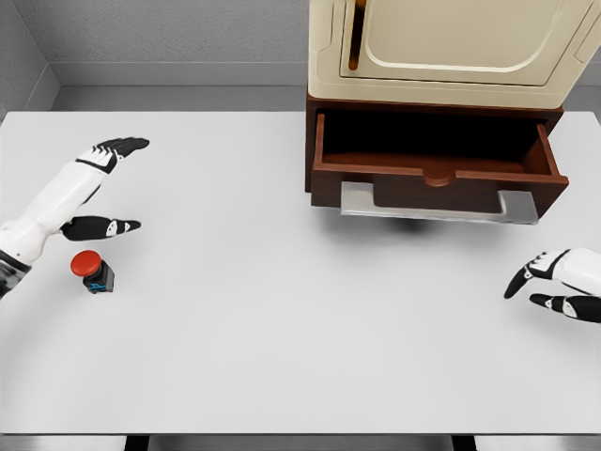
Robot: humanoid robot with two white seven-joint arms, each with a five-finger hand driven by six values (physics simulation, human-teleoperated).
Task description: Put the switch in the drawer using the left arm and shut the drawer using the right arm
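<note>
The switch (92, 271), a small dark box with a red round button on top, sits on the white table (282, 310) near its left side. My left hand (119, 178) hovers just above and behind it, fingers spread wide and holding nothing, the thumb (111, 227) pointing right. The brown drawer (437, 174) stands pulled out under a cream cabinet (451, 47), its inside dark and bare as far as I see. My right hand (545, 287) rests low at the right edge, fingers relaxed and apart, below and right of the drawer front.
A metal bracket (432, 207) shows beneath the drawer front. Grey walls (169, 38) close off the back of the table. The table's front edge runs along the bottom of the view.
</note>
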